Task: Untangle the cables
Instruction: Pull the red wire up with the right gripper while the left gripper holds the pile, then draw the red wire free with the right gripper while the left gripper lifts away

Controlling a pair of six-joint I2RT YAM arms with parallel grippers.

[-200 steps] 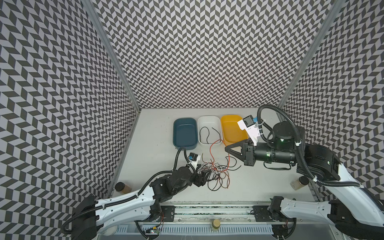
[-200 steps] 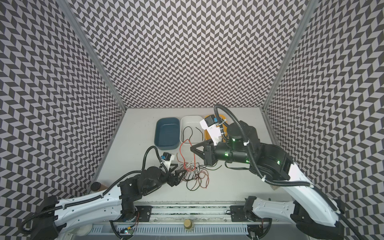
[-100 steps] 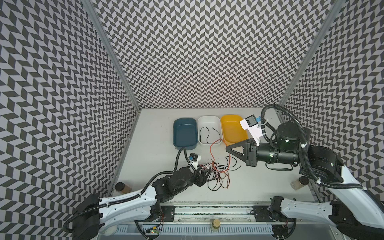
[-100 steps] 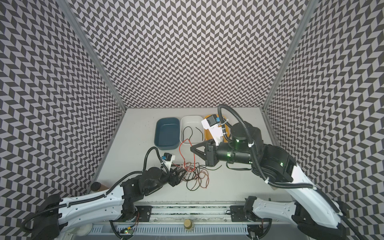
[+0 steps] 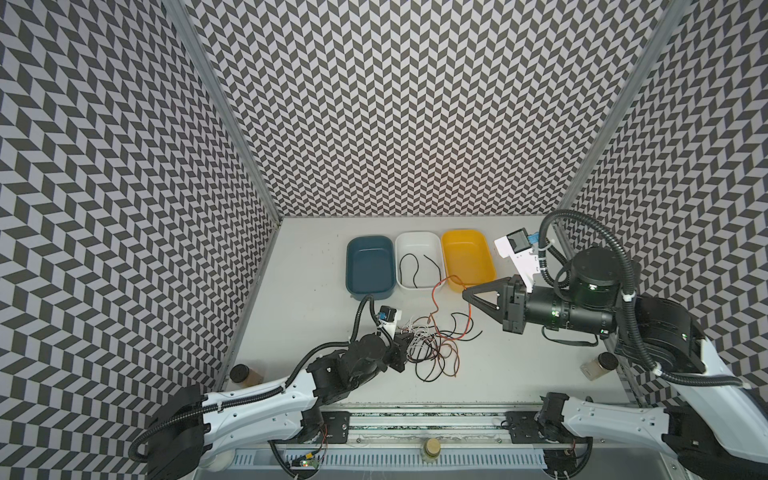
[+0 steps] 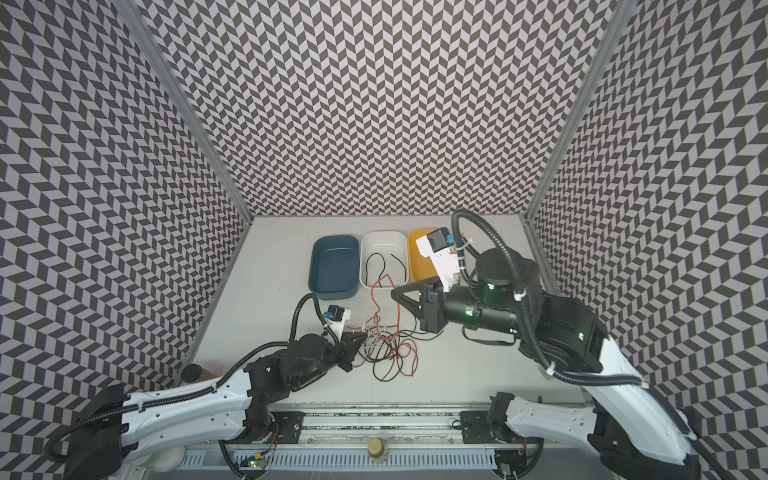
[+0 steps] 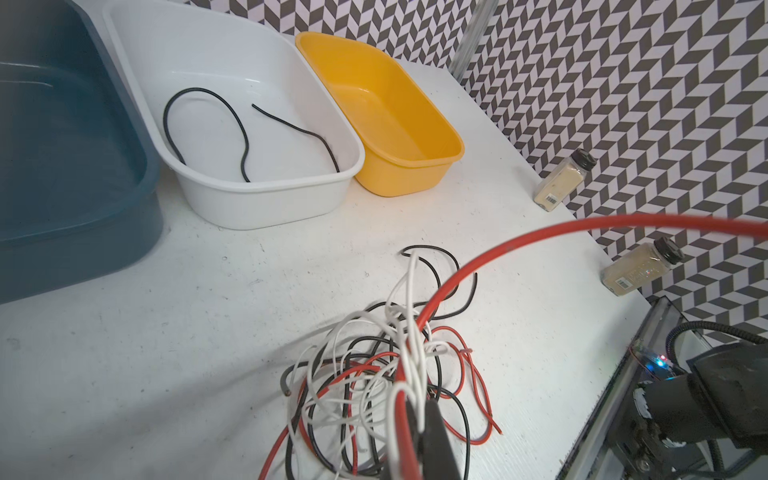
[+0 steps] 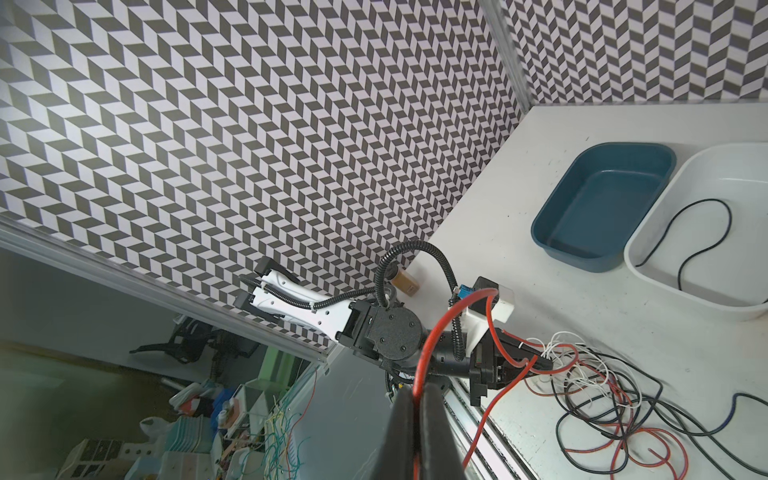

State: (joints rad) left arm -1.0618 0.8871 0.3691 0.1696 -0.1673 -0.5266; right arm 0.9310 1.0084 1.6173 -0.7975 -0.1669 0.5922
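Jaws of the right gripper [image 5: 465, 292] clench a red cable [image 7: 540, 235] raised above the table [image 5: 316, 316]. Left gripper [image 5: 402, 348] jaws clench the cable tangle [image 5: 430, 353].

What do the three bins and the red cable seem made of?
Blue bin, white bin and yellow bin: probably moulded plastic, smooth with soft glare and rounded rims. Red cable: likely wire in rubbery insulation, smooth, bent in a springy arc.

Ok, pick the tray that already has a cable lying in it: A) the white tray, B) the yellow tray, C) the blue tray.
A: a black cable lies inside the white tray, while the blue tray and the yellow tray hold no cable.
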